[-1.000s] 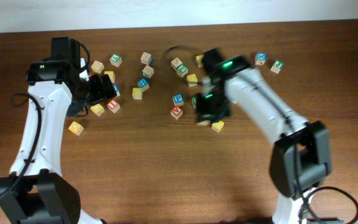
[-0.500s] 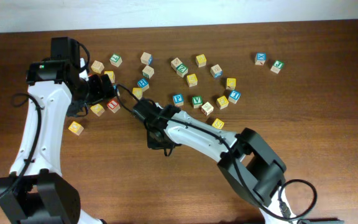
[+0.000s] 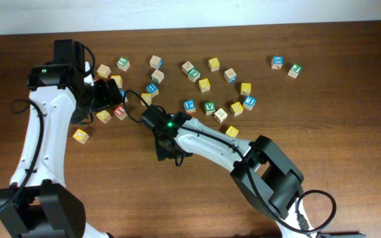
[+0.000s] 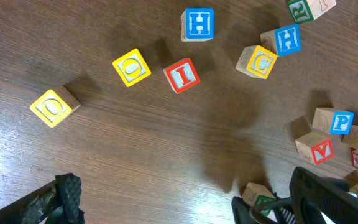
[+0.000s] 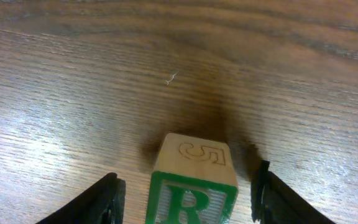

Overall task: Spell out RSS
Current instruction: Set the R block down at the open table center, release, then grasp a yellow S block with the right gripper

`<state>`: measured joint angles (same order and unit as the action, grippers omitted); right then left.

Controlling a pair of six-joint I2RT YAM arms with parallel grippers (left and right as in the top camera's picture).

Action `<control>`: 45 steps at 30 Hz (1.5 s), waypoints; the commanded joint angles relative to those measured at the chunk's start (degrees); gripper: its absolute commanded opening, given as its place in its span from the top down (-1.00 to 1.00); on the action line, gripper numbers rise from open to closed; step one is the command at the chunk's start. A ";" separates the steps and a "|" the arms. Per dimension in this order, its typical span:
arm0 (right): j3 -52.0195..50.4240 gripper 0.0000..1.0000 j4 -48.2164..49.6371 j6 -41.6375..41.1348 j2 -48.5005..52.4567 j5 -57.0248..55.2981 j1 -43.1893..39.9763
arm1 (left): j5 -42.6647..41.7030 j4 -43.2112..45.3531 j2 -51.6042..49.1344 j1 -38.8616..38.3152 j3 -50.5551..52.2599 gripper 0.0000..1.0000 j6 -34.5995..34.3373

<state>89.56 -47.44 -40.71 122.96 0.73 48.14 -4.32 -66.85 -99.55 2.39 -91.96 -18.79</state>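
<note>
The R cube, wood with a green-bordered face and a green R, stands on the table between the fingers of my right gripper. The fingers are open, with a gap on each side of the cube. In the overhead view the right gripper is left of centre and hides the cube. Several yellow-faced cubes lie in the scatter, such as one by the right arm and one further back; I cannot read an S on any of them. My left gripper is wide open and empty above the scattered cubes.
Other letter cubes lie across the back of the table: green V, blue P, red I, blue H, yellow O cubes. A green-bordered cube shows partly, its letter hidden.
A second ago the right arm was over the cube cluster right of centre; it swung left and nearer to the bare wood. Over the last half second the right gripper was still moving, its fingers opening. The left arm stayed still.
</note>
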 commanded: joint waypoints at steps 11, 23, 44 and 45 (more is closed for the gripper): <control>15.98 -0.52 -16.90 6.21 -11.19 3.52 -12.35 | -0.42 -0.09 0.15 0.07 0.00 -0.98 1.07; -0.63 -0.57 -20.98 -10.27 -8.98 3.74 -31.30 | -0.44 -0.09 0.13 0.02 0.00 -0.98 1.07; -8.74 0.53 -4.70 3.78 -9.03 5.25 -26.97 | -0.44 -0.09 0.15 0.07 0.00 -0.98 1.07; -7.26 0.53 -6.64 5.60 -9.25 6.73 -26.80 | -0.42 -0.11 0.15 0.07 0.00 -0.98 1.07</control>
<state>77.89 -51.31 -40.80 114.13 5.02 20.78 -4.51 -66.89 -99.55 2.39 -91.96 -18.79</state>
